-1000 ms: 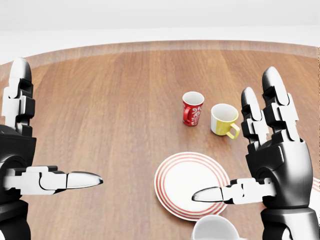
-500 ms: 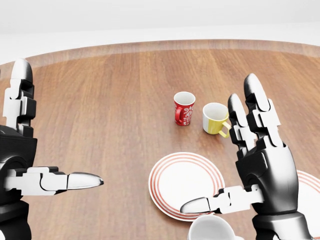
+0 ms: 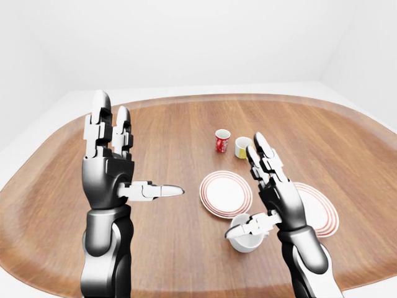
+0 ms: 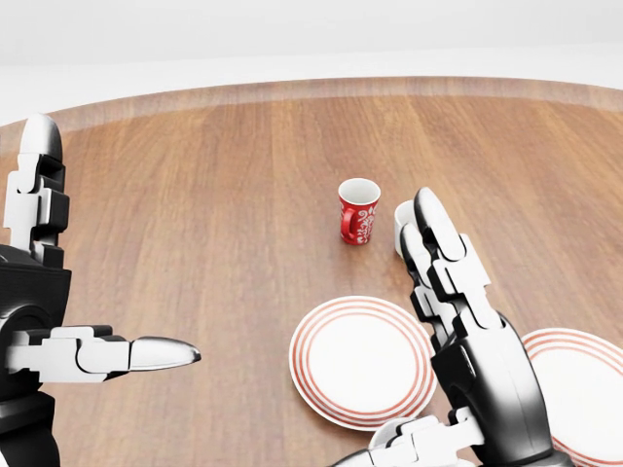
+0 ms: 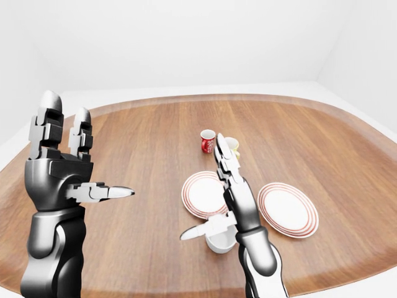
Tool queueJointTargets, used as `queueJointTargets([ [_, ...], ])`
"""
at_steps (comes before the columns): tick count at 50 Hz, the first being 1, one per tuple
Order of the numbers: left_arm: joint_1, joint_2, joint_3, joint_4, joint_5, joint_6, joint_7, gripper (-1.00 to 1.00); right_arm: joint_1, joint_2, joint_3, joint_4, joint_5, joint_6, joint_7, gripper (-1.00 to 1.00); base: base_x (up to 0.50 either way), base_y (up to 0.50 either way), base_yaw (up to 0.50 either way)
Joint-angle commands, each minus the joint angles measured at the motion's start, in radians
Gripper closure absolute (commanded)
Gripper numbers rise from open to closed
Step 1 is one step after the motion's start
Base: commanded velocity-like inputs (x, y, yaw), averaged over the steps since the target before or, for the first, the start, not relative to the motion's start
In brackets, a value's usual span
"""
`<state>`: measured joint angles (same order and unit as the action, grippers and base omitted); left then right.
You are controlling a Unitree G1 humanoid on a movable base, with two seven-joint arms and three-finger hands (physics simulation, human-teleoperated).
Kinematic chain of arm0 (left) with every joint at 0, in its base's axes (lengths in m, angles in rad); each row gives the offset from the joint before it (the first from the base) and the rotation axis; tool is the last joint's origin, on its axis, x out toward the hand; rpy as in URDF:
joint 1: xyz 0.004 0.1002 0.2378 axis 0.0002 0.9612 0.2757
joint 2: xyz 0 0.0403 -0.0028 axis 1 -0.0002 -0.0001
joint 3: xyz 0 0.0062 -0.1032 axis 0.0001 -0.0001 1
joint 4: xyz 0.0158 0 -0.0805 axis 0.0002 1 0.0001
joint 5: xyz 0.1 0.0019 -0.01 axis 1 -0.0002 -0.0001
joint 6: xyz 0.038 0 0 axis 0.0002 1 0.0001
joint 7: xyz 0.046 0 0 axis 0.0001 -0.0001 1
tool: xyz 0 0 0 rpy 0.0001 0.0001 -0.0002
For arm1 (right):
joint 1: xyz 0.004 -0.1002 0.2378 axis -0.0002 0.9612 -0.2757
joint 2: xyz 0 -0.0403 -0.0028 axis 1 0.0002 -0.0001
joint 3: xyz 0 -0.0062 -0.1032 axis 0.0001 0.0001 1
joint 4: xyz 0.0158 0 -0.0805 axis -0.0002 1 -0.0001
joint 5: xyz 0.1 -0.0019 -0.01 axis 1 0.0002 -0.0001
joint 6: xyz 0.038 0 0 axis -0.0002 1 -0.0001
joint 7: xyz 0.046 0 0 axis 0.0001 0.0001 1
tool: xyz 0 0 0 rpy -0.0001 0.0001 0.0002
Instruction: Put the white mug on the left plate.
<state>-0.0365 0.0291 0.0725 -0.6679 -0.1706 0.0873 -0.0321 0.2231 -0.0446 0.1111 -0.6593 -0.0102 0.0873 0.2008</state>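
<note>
Your right hand (image 3: 273,192) stands over the white mug (image 3: 245,234), fingers (image 3: 263,155) released and straight, thumb lying across the mug's rim without gripping. The mug sits on the bench (image 3: 167,130), just below the left plate (image 3: 226,194) in the left-eye view. Your left hand (image 3: 108,167) is raised, fingers spread, holding nothing.

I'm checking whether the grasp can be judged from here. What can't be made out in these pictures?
- white mug: mostly hidden by the right hand at the head view's bottom edge; in the eye views the right hand covers part of it, contact unclear.
- yellow mug: mostly behind the right hand's fingers in the head view.
</note>
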Motion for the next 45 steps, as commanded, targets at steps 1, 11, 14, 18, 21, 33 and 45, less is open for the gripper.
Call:
queueJointTargets([
  [1,0.002,0.000,-0.001,-0.001,-0.001,0.000,-0.001,-1.00,0.047,-0.015,0.019,-0.017,-0.029,0.000,0.031,-1.00,0.00,0.00,0.00],
  [11,0.000,0.000,0.000,-0.001,0.000,0.000,0.000,-1.00,0.050,-0.017,0.000,-0.041,-0.057,0.000,0.063,-1.00,0.00,0.00,0.00],
  [14,-0.002,0.000,0.001,-0.002,-0.001,0.000,0.001,-1.00,0.050,-0.016,-0.005,-0.044,-0.062,0.000,0.070,-1.00,0.00,0.00,0.00],
  [18,-0.003,0.001,0.001,-0.003,-0.002,0.000,0.001,-1.00,0.050,-0.026,-0.011,-0.049,-0.108,0.000,0.092,-1.00,0.00,0.00,0.00],
  [21,-0.005,0.001,0.002,-0.001,-0.002,0.000,0.001,-1.00,0.048,-0.038,-0.023,-0.064,-0.163,0.000,0.119,-1.00,0.00,0.00,0.00],
  [33,-0.001,0.000,-0.002,-0.001,0.001,0.000,0.000,-1.00,0.054,-0.033,-0.036,-0.084,-0.399,0.000,0.221,-1.00,0.00,0.00,0.00],
  [45,0.003,-0.001,-0.005,-0.004,0.002,0.000,-0.002,-1.00,0.093,-0.024,-0.034,-0.050,-0.486,0.000,0.276,-1.00,0.00,0.00,0.00],
])
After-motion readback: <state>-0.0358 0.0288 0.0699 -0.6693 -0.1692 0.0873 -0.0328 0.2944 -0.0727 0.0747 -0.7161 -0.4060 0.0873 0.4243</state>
